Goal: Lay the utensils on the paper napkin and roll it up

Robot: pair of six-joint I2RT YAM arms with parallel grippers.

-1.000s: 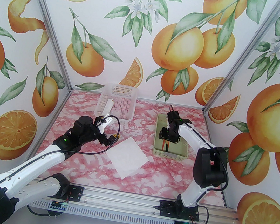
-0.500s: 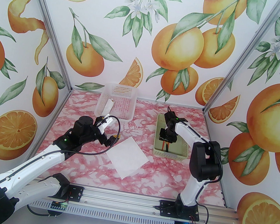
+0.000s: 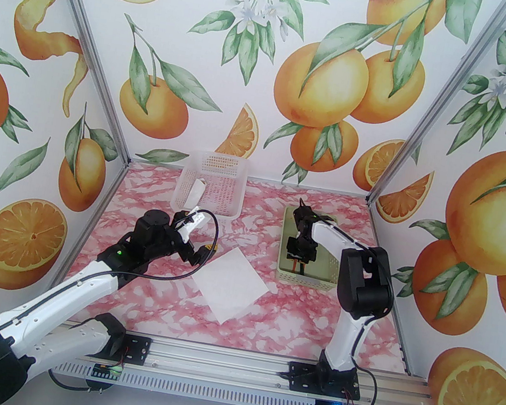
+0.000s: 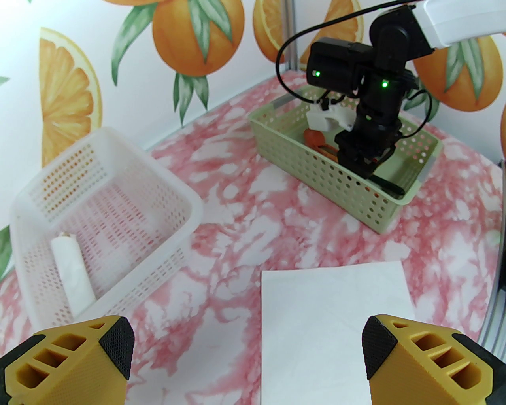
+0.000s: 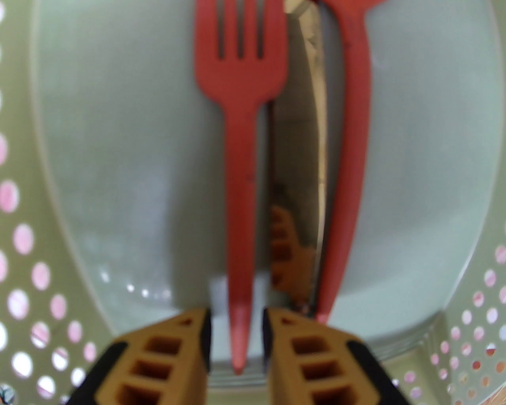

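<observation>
Straddling the fork (image 5: 239, 158) handle — right hand (image 5: 237, 318) narrowly parted, slim gaps showing.

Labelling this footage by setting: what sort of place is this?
Probably a robot test booth, not a kitchen: orange-print walls on a metal frame, a pink marbled table, a left arm and right arm bolted to a rail.

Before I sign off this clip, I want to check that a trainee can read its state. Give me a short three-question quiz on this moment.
1. True or false: a utensil already lies on the paper napkin.
2. Which utensil's handle sits between the right pincer's jaws?
3. The left pincer is: A wide open, B shut on the paper napkin, C shut on a cup.
Key: 1 false; 2 the fork; 3 A.
</observation>
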